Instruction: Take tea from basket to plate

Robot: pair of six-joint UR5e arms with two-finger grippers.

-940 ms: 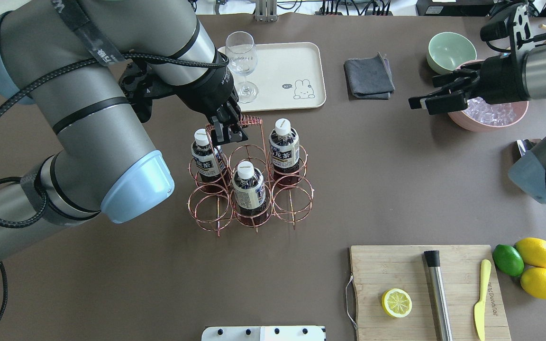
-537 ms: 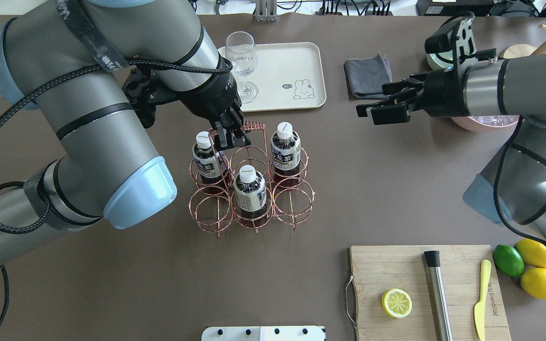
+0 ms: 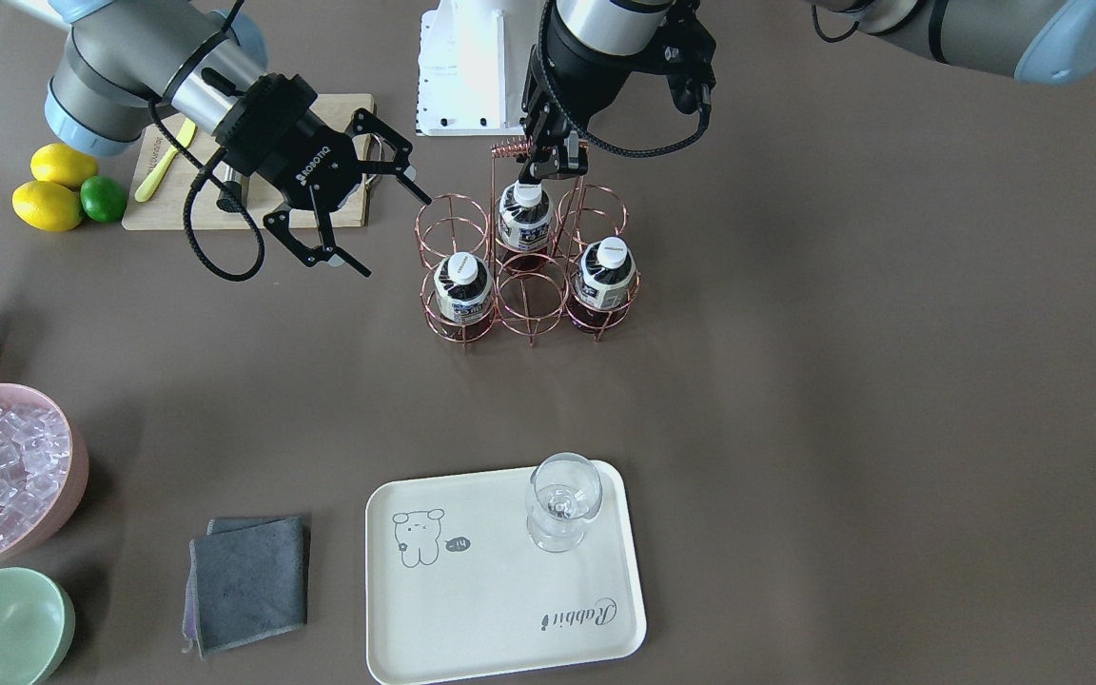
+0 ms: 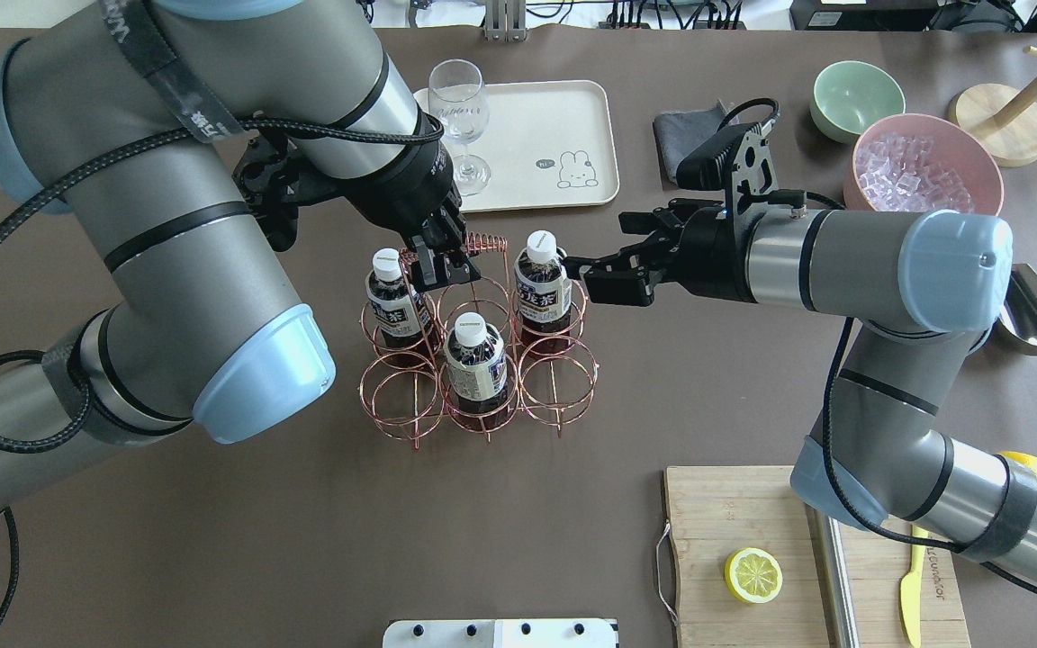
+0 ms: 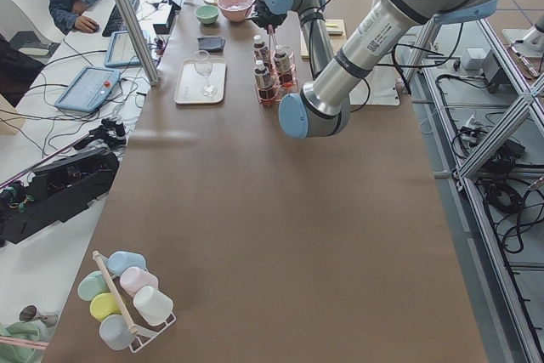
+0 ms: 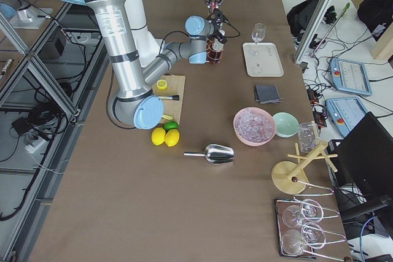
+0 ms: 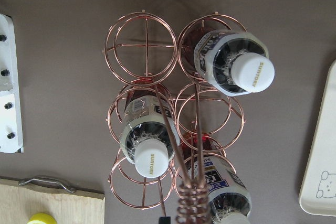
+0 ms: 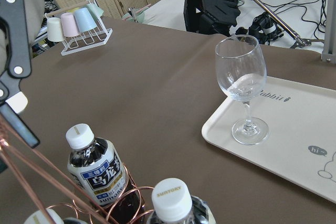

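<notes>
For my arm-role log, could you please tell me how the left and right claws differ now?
The left claw is shut on the coiled handle of the rose-gold wire basket; the right claw is open, gripping nothing. The left claw points down; the right claw slants downward, near a clear plastic tea bottle. Both are black and two-fingered.

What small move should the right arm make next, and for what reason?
Probably advance the open right end effector a little toward the nearest tea, until its jaws straddle the bottle. It is beside that bottle but not yet around it, while the left end effector grips the basket handle.
</notes>
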